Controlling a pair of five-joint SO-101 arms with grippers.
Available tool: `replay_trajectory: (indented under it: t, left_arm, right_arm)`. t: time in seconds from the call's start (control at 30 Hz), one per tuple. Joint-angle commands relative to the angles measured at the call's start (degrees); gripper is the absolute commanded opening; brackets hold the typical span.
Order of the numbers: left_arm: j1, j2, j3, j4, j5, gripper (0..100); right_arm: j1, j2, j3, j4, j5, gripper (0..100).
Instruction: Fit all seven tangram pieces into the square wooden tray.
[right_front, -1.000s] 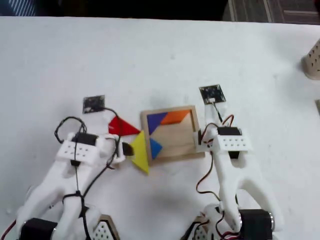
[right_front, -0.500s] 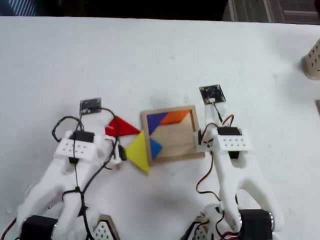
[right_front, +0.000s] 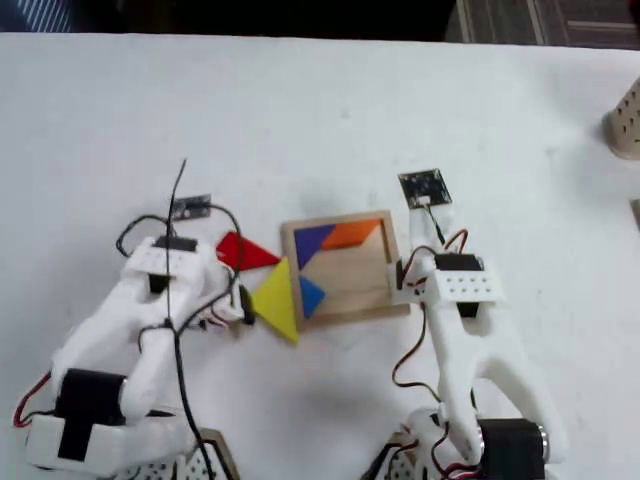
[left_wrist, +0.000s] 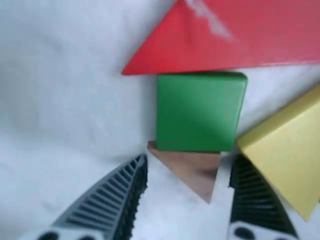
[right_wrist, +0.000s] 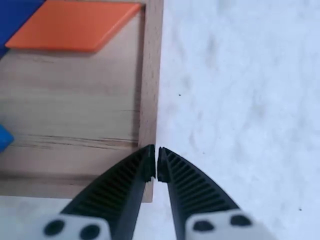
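The square wooden tray (right_front: 395, 262) holds a dark blue triangle (right_front: 312, 240), an orange parallelogram (right_front: 352, 233) and a small blue triangle (right_front: 311, 296). Against its left side lie a yellow triangle (right_front: 277, 300) and a red triangle (right_front: 243, 252). In the left wrist view a green square (left_wrist: 200, 110) sits between the red triangle (left_wrist: 240, 35) and the yellow triangle (left_wrist: 285, 150), with a small brown triangle (left_wrist: 192, 167) touching it. My left gripper (left_wrist: 189, 162) is open, one finger on each side of the brown triangle. My right gripper (right_wrist: 155, 160) is shut at the tray's right rim (right_wrist: 150, 75).
The white table stretches wide behind and to both sides of the tray. A small dark board (right_front: 424, 187) lies just beyond the tray's far right corner. A pale perforated object (right_front: 626, 120) stands at the right edge.
My left arm has swung, its wrist shifting toward the far side and its lower body turning left. The yellow triangle stayed nearly in place. The right arm and tray stayed put.
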Motion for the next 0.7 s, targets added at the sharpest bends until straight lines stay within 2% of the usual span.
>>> replay_trajectory:
  t: [0.0,0.1,0.3,0.67]
  left_arm:
    - [-2.8,0.3,-4.4,-0.6,-0.4,27]
    - [-3.7,0.3,-4.5,-0.9,-0.4,27]
    - [-11.0,0.4,-6.7,-2.5,-0.2,27]
    - [-10.4,0.4,-6.7,-1.7,-0.6,27]
  right_arm:
    - [-0.7,-2.1,-1.4,-0.9,0.5,1.8]
    - [-0.7,-2.1,-1.4,-0.9,0.5,1.8]
    - [-0.7,-2.1,-1.4,-0.9,0.5,1.8]
    - [-0.7,-2.1,-1.4,-0.9,0.5,1.8]
